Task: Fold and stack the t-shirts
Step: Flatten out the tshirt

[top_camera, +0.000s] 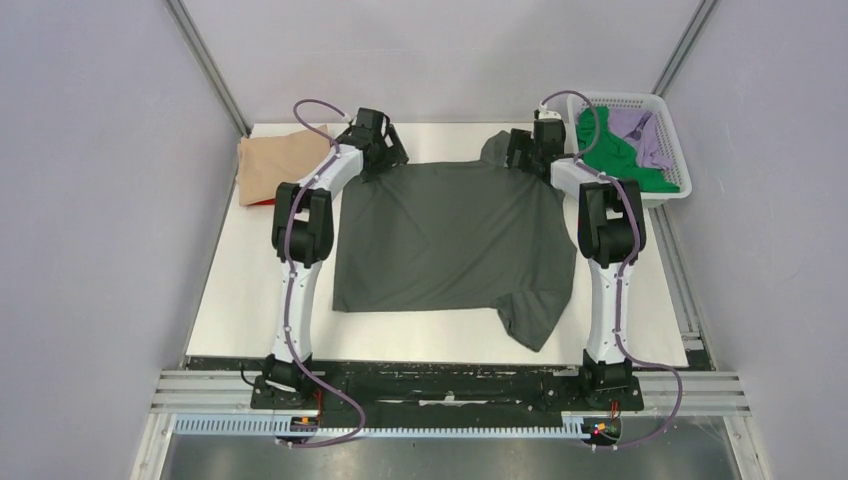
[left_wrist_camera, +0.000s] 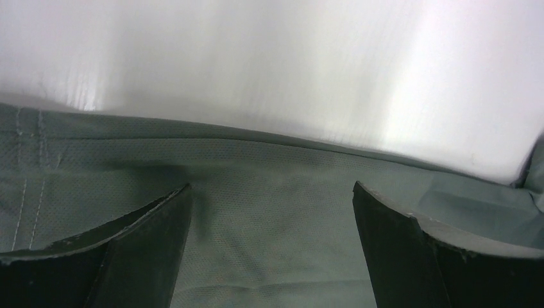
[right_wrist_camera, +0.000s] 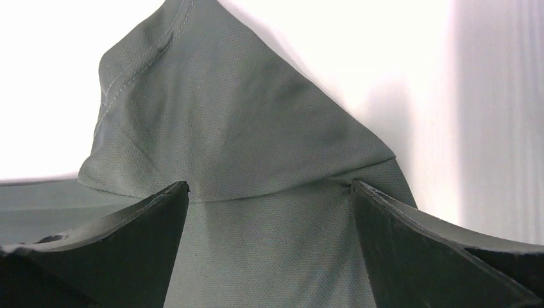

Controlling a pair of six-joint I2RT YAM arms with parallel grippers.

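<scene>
The dark grey t-shirt (top_camera: 450,240) lies spread mid-worktop (top_camera: 250,300). The left gripper (left_wrist_camera: 271,192) and right gripper (right_wrist_camera: 269,189) hang jaws apart over its far edge; a shallow pinch may catch one layer, skewing the fold.

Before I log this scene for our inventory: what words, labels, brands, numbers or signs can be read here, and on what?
None can be read.
The dark grey t-shirt shows plain cloth in all three views, with no print or tag.
The tan t-shirt, the green t-shirt, the lilac t-shirt and the white basket show no lettering.
The coloured fittings at the near rail are too small to tell.
</scene>
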